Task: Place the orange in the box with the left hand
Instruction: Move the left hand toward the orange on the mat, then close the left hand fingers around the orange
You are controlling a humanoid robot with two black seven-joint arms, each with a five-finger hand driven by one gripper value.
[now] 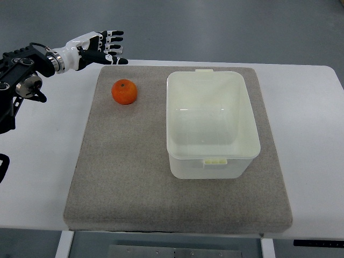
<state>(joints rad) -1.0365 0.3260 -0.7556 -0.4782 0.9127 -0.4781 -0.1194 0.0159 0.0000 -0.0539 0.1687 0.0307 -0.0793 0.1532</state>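
Note:
An orange [124, 92] lies on the grey felt mat [123, 172], near its far left part. A white plastic box [212, 122] stands open and empty on the mat to the right of the orange. My left hand [107, 47] comes in from the upper left and hovers beyond the mat's far left corner, above and left of the orange. Its fingers are spread and hold nothing. It does not touch the orange. My right hand does not show.
The mat lies on a white table [312, 134]. The table's front edge runs along the bottom, with the frame [161, 250] below it. Grey floor shows beyond the far edge.

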